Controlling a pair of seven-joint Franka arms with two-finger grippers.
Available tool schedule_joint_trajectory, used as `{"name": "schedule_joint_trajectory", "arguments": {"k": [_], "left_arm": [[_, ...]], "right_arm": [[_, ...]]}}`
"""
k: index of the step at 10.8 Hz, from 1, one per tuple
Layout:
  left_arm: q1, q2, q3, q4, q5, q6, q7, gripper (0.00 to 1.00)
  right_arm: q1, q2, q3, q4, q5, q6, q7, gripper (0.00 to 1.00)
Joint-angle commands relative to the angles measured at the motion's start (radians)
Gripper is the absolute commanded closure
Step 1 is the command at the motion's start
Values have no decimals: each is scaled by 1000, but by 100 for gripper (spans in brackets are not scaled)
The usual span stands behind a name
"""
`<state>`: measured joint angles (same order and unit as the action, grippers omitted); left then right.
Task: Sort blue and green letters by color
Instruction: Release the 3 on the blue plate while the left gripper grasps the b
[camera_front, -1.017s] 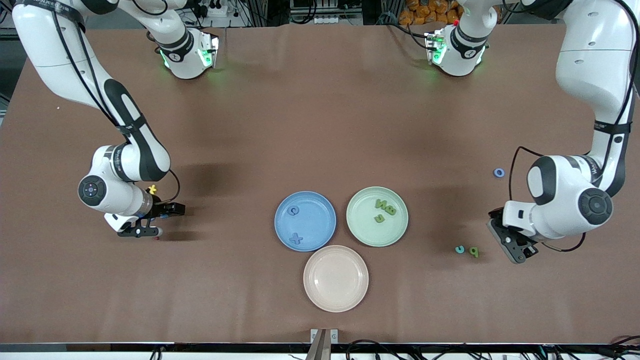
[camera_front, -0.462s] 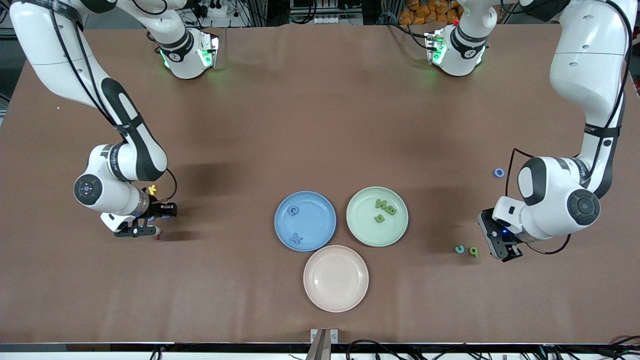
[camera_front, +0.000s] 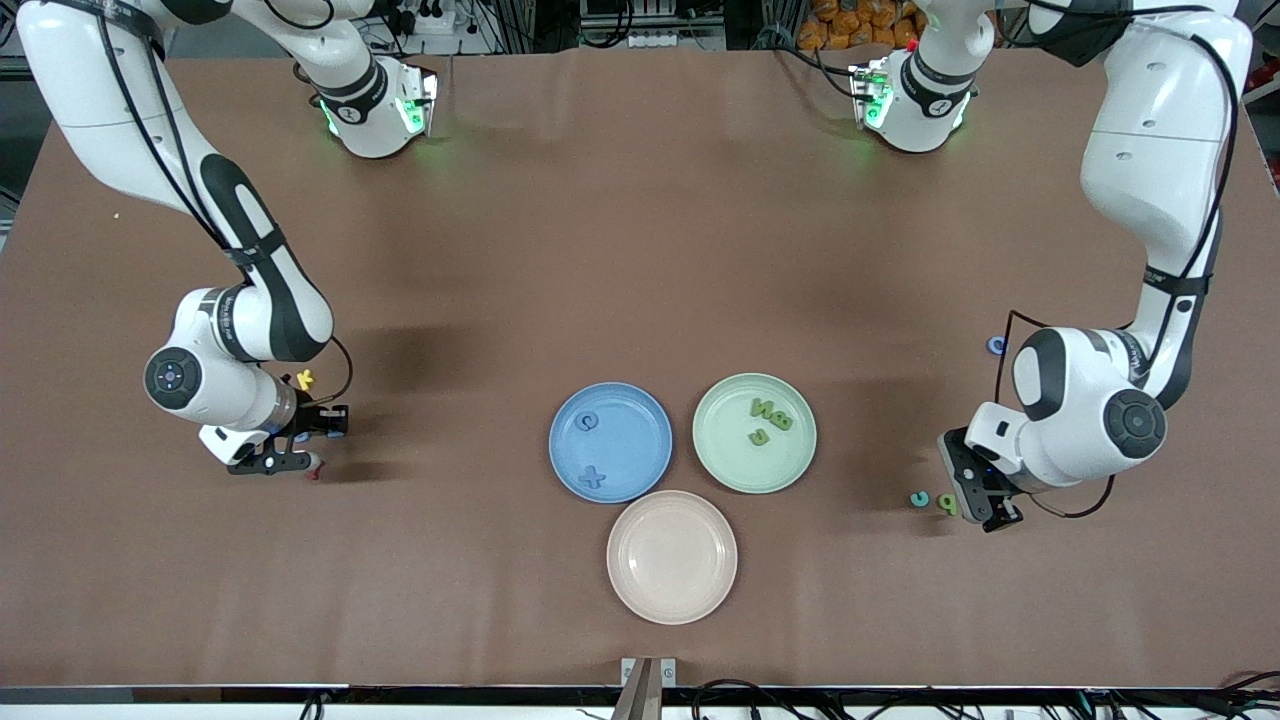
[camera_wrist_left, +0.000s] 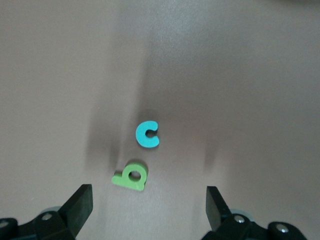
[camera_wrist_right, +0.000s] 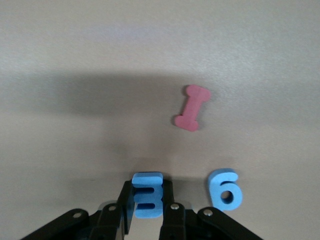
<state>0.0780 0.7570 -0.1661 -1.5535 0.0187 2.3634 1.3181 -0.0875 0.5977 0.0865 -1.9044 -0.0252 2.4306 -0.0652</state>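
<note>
My right gripper (camera_front: 303, 441) is low at the table toward the right arm's end and is shut on a blue 3 (camera_wrist_right: 147, 198). A blue 6 (camera_wrist_right: 225, 189) lies on the table beside it. My left gripper (camera_front: 977, 495) is open just above a green p (camera_front: 946, 503), which lies between its fingers in the left wrist view (camera_wrist_left: 131, 176). A teal c (camera_front: 919, 498) lies beside the p. The blue plate (camera_front: 640, 410) holds a blue c (camera_front: 589, 421) and x (camera_front: 592, 477). The green plate (camera_front: 725, 462) holds three green letters (camera_front: 768, 418).
An empty pink plate (camera_front: 671, 600) stands nearer the front camera than the other two plates. A yellow k (camera_front: 305, 379) and a dark red letter (camera_wrist_right: 192, 107) lie by my right gripper. A small blue ring (camera_front: 995, 346) lies beside the left arm.
My left gripper has moved toward the plates and now hangs over the green p. My right gripper has shifted slightly toward its end of the table, now holding the 3.
</note>
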Motion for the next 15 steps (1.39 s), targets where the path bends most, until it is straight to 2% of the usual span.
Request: {"name": "schedule_joint_trajectory", "arguments": {"k": [1, 4, 7, 10, 13, 14, 15], "left_arm": [[-3, 67, 0, 36, 29, 45, 27, 0], [-1, 81, 0, 35, 53, 68, 29, 0], [-1, 85, 0, 33, 58, 85, 20, 0], [-1, 88, 0, 32, 59, 88, 18, 0], [0, 88, 0, 27, 72, 89, 15, 0], [2, 85, 0, 27, 72, 89, 12, 10], [0, 79, 2, 27, 70, 89, 0, 38]], "right_arm": [[61, -24, 13, 25, 1, -5, 135, 100], [168, -7, 16, 86, 4, -5, 365, 100], [314, 36, 22, 180, 19, -21, 742, 100], [449, 80, 21, 290, 166, -35, 1002, 100], [557, 147, 19, 411, 200, -25, 1362, 100], [583, 189, 19, 471, 200, -22, 1457, 100], [598, 218, 19, 519, 202, -13, 1528, 100]]}}
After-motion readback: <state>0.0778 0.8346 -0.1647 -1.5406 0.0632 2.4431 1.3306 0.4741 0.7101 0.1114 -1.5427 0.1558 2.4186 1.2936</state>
